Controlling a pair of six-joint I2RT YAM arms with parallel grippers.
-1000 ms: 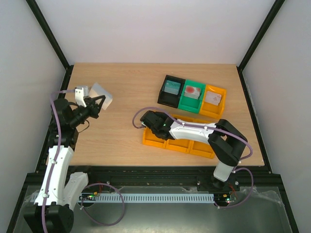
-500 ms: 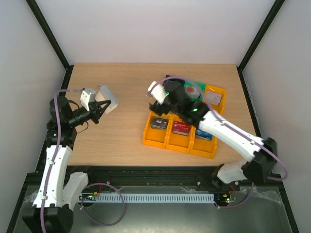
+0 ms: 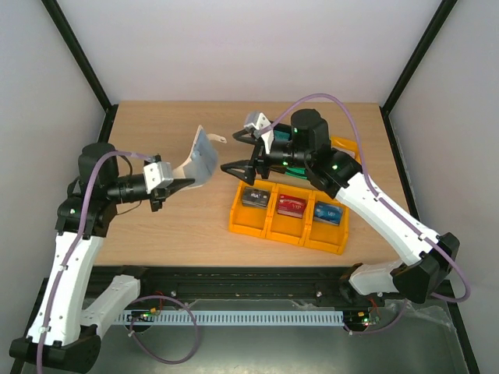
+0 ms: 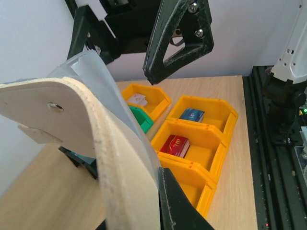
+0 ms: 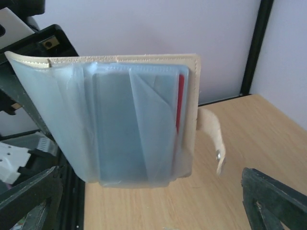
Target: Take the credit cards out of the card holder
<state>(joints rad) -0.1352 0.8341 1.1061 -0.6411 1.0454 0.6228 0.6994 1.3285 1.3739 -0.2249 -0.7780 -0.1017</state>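
My left gripper (image 3: 181, 185) is shut on the lower edge of the card holder (image 3: 201, 156), a pale beige wallet held up off the table. In the left wrist view the wallet's beige outside (image 4: 72, 124) fills the frame beside one black finger (image 4: 177, 206). My right gripper (image 3: 230, 152) is open and empty, facing the wallet just to its right. The right wrist view shows the wallet's blue-grey pocketed inside (image 5: 129, 129). A red card edge (image 5: 181, 100) shows in a pocket, and the snap tab (image 5: 213, 139) hangs at the right. The right fingers (image 5: 273, 196) stand wide apart.
A row of yellow bins (image 3: 269, 230) lies in front of the right arm. It holds a dark card (image 3: 255, 196), a red card (image 3: 291, 204) and a blue card (image 3: 327, 213). Black, green and yellow bins (image 3: 348, 148) stand behind, partly hidden by the arm.
My left gripper has carried the wallet up and to the right, its inside now facing the right arm. My right gripper has left the front yellow bins and risen to face the wallet.
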